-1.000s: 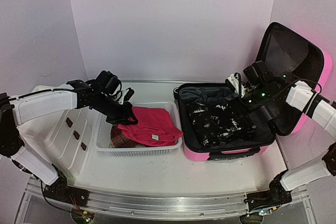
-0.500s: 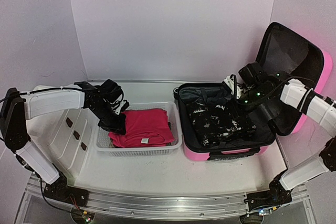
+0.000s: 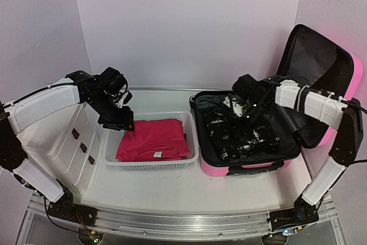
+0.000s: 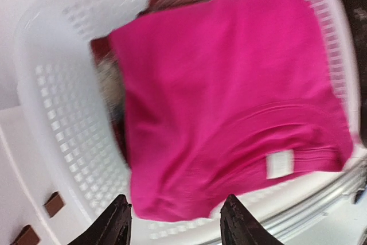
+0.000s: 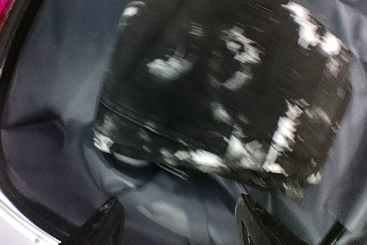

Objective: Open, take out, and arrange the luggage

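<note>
Your glossy pink hard-shell suitcase (image 3: 215, 168) stands open.
Left end effector (image 4: 175, 222) hangs open above folded pink garment (image 4: 229, 96); right end effector (image 5: 180, 222) hangs open above black-and-white clothing (image 5: 223, 84).

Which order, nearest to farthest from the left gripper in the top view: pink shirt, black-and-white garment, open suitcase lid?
1. pink shirt, in the white basket, just right of the left gripper.
2. black-and-white garment, inside the pink suitcase, further right.
3. suitcase lid, propped open at the far right.
</note>
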Controlling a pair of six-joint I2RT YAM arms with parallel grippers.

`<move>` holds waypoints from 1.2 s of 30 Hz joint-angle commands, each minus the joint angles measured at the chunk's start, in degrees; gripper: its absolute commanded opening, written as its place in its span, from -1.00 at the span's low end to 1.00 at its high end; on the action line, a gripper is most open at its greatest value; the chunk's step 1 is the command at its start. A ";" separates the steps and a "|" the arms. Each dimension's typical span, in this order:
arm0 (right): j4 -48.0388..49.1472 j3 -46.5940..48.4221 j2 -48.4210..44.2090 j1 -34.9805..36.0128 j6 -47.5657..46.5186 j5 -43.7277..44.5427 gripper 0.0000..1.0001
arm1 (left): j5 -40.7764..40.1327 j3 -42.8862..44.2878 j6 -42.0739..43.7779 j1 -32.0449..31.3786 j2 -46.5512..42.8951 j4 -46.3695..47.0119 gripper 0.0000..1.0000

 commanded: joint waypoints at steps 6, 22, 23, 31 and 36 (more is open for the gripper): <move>1.68 8.13 13.52 7.67 0.88 5.02 0.68 | 13.62 3.19 -3.10 -1.93 -3.91 11.35 0.22; 16.28 4.39 24.65 7.78 7.32 21.18 0.73 | 16.72 2.13 -1.98 -2.62 -2.00 13.48 0.23; 16.78 3.91 23.74 7.72 7.08 20.20 0.55 | 16.78 2.13 -2.02 -2.62 -2.07 13.48 0.23; 16.46 3.56 14.41 7.64 5.49 16.40 -0.44 | 17.16 3.13 -2.57 -2.62 -1.19 13.63 0.23; 16.04 2.18 10.33 4.91 5.51 9.22 -0.85 | 17.96 3.12 -3.48 -2.78 -1.21 13.94 0.22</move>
